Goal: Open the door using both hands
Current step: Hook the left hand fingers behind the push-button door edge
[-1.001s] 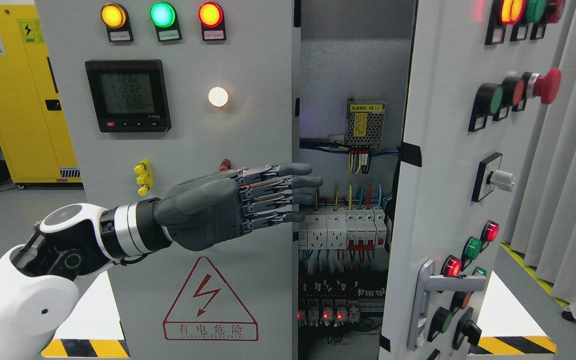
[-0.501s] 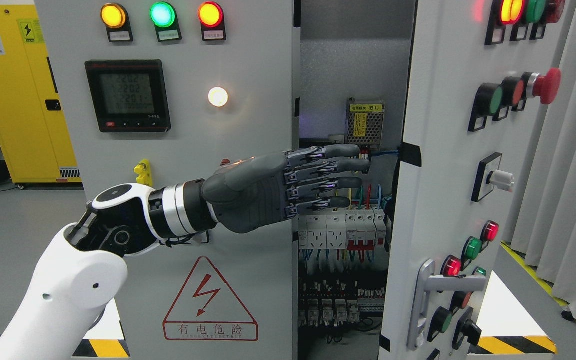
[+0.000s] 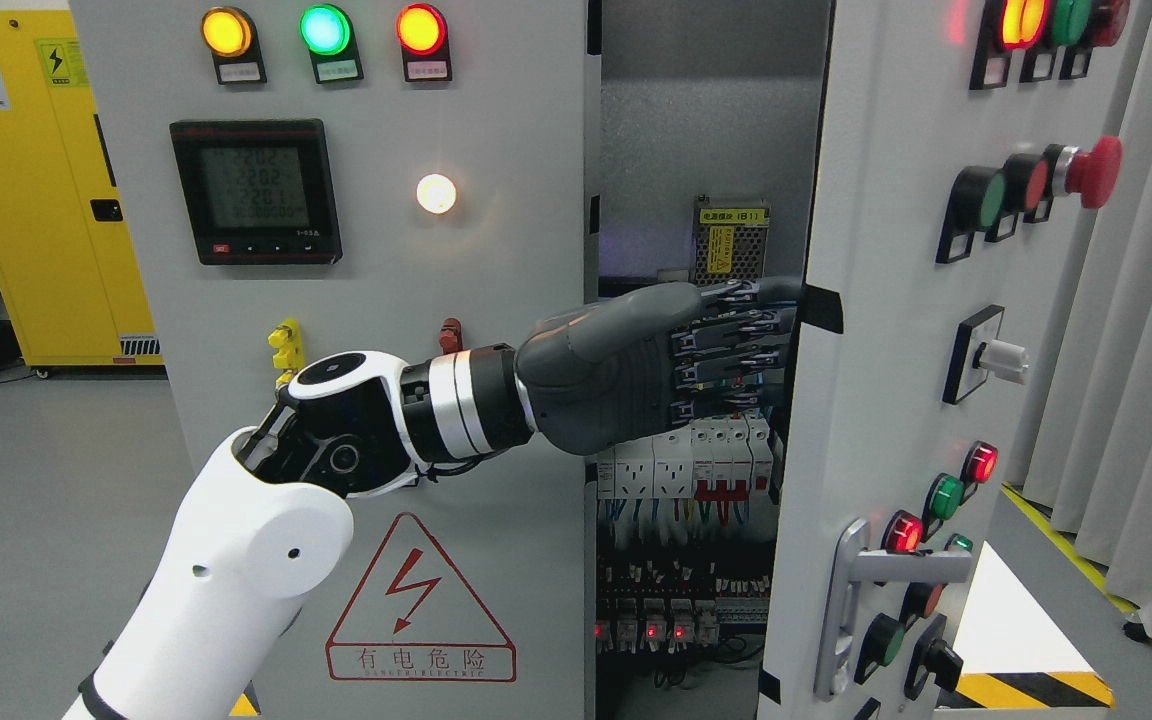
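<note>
Reaching in from the left, the grey-fingered left hand (image 3: 651,365) is now crossing the gap – over the last second it has travelled rightward from the closed panel. Its extended, empty fingers (image 3: 736,325) are slipping behind the inner edge of the half-open grey metal cabinet door (image 3: 896,330) on the right – probably readying to push it wider.

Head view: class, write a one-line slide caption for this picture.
Robot's left hand reaches across the gap, fingers extended behind the edge of the half-open cabinet door, exposing breakers.
</note>
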Robot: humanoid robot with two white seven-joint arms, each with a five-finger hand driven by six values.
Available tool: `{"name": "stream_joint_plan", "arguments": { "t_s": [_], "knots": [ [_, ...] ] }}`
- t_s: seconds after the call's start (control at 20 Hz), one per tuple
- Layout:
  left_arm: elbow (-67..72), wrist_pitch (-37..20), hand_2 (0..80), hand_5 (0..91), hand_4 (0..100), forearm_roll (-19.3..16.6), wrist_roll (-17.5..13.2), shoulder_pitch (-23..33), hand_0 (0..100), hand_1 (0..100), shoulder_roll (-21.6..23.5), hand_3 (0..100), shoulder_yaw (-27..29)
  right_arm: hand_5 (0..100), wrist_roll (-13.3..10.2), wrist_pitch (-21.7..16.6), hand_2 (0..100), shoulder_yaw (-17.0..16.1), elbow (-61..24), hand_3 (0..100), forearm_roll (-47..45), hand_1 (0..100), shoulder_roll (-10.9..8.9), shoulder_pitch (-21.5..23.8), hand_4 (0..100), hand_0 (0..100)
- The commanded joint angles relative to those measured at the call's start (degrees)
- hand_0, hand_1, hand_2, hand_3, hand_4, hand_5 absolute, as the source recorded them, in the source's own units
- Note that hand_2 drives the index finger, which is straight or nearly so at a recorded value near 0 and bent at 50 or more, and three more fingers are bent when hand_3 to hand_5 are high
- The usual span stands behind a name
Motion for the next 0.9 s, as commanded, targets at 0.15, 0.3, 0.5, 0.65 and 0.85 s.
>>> {"name": "stream_joint_plan", "arguments": {
  "t_s": [0.15, 0.3, 0.5, 0.65, 0.85],
  "knots": [
    [1.8, 0.5, 0.0, 0.0, 0, -1.8, 0.1, -0.8, 12, 56, -7.8, 0, -0.6, 0, 0.0, 0.0, 4, 0.1, 1.2, 0, 0.0, 50, 0.18, 1.4, 0, 0],
    [1.7, 0.5, 0.0, 0.0, 0, -2.8, 0.2, -0.8, 12, 56, -9.3, 0, -0.6, 0, 0.0, 0.0, 4, 0.1, 1.1, 0, 0.0, 50, 0.18, 1.5, 0, 0],
    [1.6, 0.6, 0.0, 0.0, 0, -3.2, 0.2, -0.8, 12, 56, -10.9, 0, -0.6, 0, 0.0, 0.0, 4, 0.1, 1.1, 0, 0.0, 50, 0.18, 1.5, 0, 0],
    [1.4, 1.1, 0.0, 0.0, 0, -4.3, 0.4, -0.7, 12, 56, -12.2, 0, -1.0, 0, 0.0, 0.0, 4, 0.1, 1.1, 0, 0.0, 50, 0.18, 1.5, 0, 0],
    [1.0, 1.2, 0.0, 0.0, 0, -4.6, 5.2, -0.5, 12, 56, -14.0, 0, -1.0, 0, 0.0, 0.0, 4, 0.1, 1.1, 0, 0.0, 50, 0.18, 1.5, 0, 0]
  ]
}}
